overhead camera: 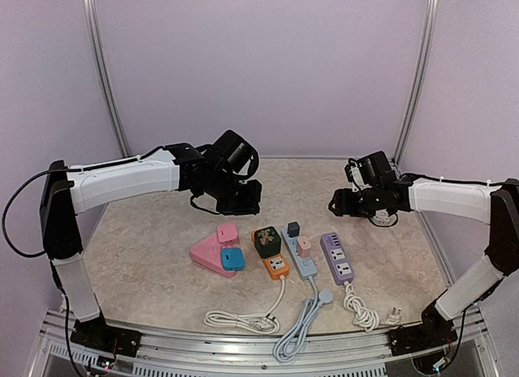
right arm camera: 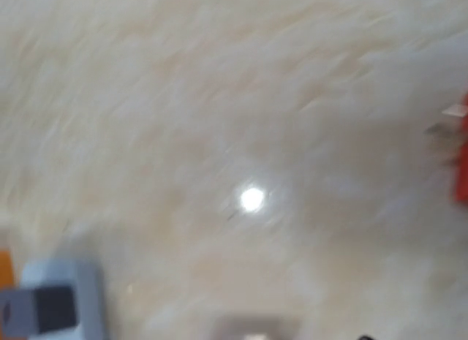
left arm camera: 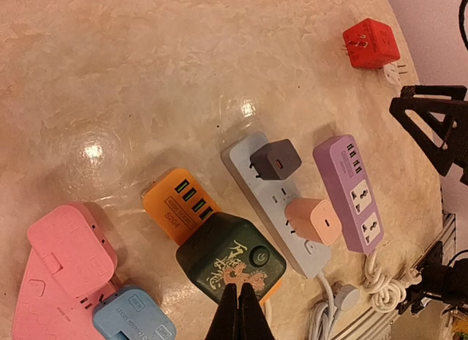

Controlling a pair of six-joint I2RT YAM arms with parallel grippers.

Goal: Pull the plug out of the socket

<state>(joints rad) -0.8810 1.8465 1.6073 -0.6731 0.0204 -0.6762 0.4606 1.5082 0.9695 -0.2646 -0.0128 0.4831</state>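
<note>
We see a tabletop (left arm camera: 146,77) with a polished, marble-patterned stone look, glossy, with bright glare spots left of centre. The orange power strip (left arm camera: 175,205), pale blue strip (left arm camera: 278,201) and purple strip (left arm camera: 358,201) read as smooth plastic. The dark green plug (left arm camera: 219,252) has a soft satin sheen.

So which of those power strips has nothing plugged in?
The purple strip, rightmost; the orange strip, blue strip and pink strip are all occupied.

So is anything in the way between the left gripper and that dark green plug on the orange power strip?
Nothing visible. The left gripper hangs just beyond the dark green plug, higher up, with open air between. The grey plug and pink plug sit off to one side on the blue strip.
</note>
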